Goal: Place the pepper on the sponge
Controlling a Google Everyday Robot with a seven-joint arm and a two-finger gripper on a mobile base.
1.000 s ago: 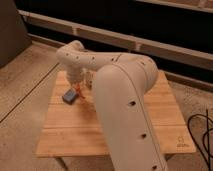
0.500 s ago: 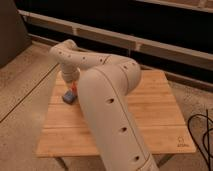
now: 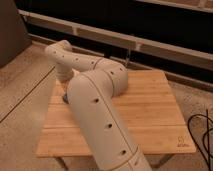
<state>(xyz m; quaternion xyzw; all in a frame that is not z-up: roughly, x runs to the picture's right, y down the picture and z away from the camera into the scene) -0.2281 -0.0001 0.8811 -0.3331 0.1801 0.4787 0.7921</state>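
Observation:
My white arm [image 3: 95, 105] sweeps from the bottom of the camera view up and left over the wooden table [image 3: 150, 115]. Its wrist bends down at the table's left side. The gripper [image 3: 65, 91] hangs there, low over the wood and mostly behind the arm. Just under it a small grey-blue patch shows, which is the edge of the sponge [image 3: 63, 99]. The pepper is hidden behind the arm and gripper.
A black cable [image 3: 202, 132] loops on the floor at the table's right. A pale rail [image 3: 150, 42] runs along the dark wall behind. A dark panel [image 3: 10, 30] stands at the far left. The floor is speckled.
The arm has swung more to the left, baring more of the table's right side. The sponge and the orange pepper beside it, visible earlier, are now almost fully covered.

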